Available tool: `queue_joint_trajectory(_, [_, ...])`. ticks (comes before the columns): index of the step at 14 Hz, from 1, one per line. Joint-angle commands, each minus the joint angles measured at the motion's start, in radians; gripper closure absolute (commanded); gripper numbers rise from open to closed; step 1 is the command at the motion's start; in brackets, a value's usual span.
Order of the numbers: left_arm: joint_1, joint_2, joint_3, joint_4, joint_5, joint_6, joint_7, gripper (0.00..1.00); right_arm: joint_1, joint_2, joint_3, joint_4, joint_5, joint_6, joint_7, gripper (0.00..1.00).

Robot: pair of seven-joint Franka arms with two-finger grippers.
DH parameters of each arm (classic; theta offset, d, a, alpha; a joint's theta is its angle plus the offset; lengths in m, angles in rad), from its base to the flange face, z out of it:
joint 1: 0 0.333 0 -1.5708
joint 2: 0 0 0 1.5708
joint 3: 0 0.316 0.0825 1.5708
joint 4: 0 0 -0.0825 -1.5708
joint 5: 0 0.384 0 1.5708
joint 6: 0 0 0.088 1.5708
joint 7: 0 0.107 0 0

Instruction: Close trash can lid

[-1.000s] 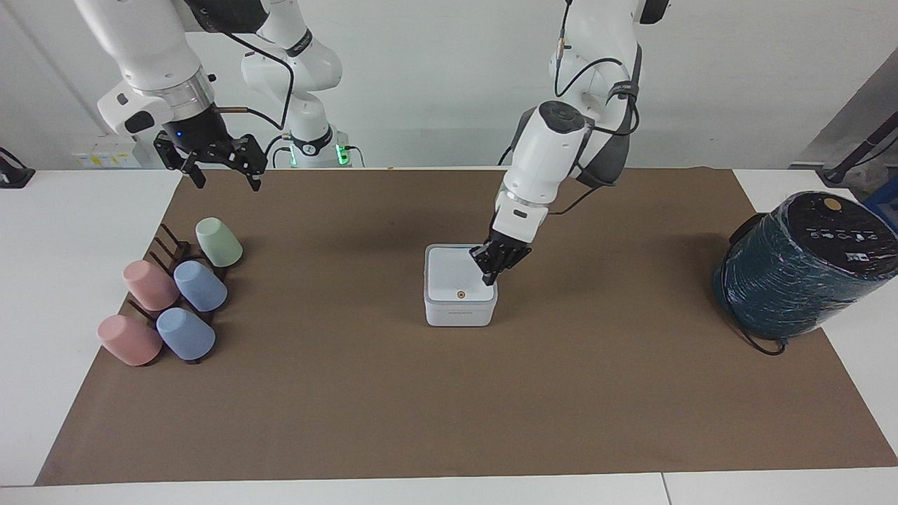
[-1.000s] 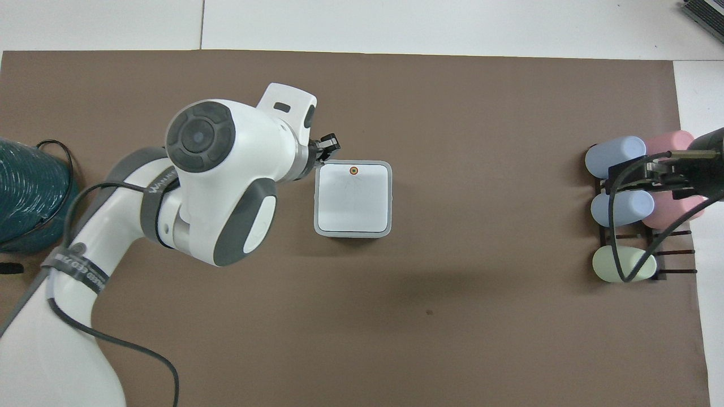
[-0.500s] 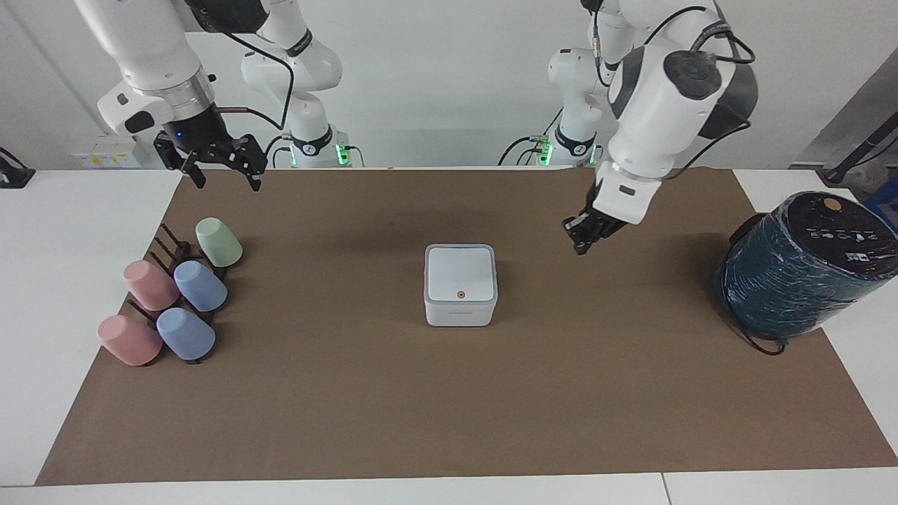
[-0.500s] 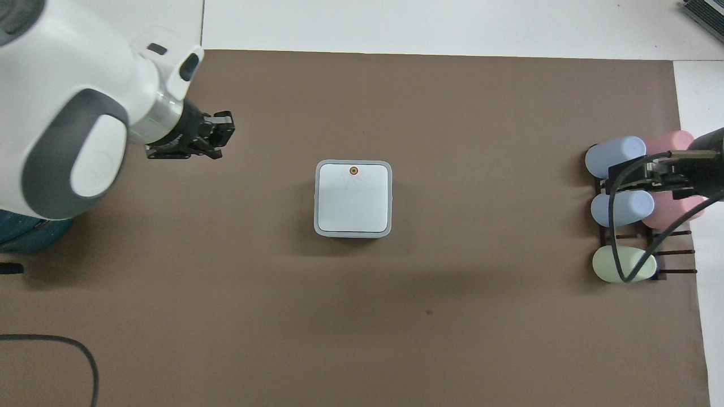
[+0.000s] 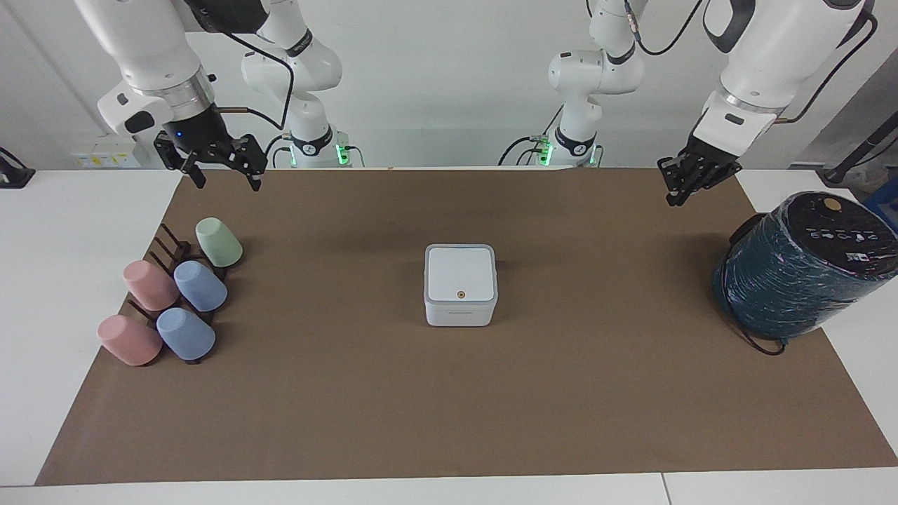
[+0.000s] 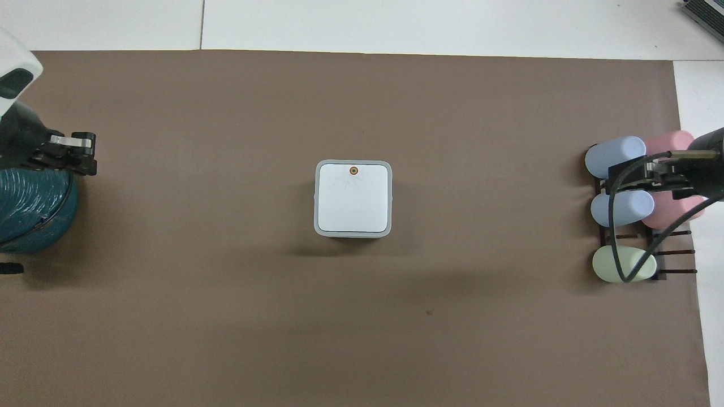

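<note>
On the brown mat (image 5: 449, 393), a white trash can (image 5: 459, 308) with lid (image 5: 459, 273) flat down; well apart, left gripper (image 5: 684, 186) pinched shut, empty, right gripper (image 5: 223, 168) spread open, empty.

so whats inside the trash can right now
Nothing of the inside shows: the lid lies flat and shut on the trash can, covering it fully. Only the orange dot sits on top.

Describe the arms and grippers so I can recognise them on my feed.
Both arms are glossy white with dark grey joint covers, trailing black cables. The left gripper and right gripper are black, two-fingered; a silver ring and a dark oval button sit above the right one. Green lights glow at both bases.
</note>
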Motion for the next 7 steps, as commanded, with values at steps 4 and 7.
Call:
queue_joint_trajectory(4, [0.025, -0.020, -0.013, -0.025, 0.023, 0.053, 0.057, 0.00, -0.012, -0.006, 0.002, -0.007, 0.023, -0.001, -0.022, 0.00])
queue_joint_trajectory(7, [0.027, -0.021, -0.013, -0.041, 0.023, 0.093, 0.067, 0.00, -0.012, -0.006, 0.002, -0.007, 0.023, -0.001, -0.022, 0.00])
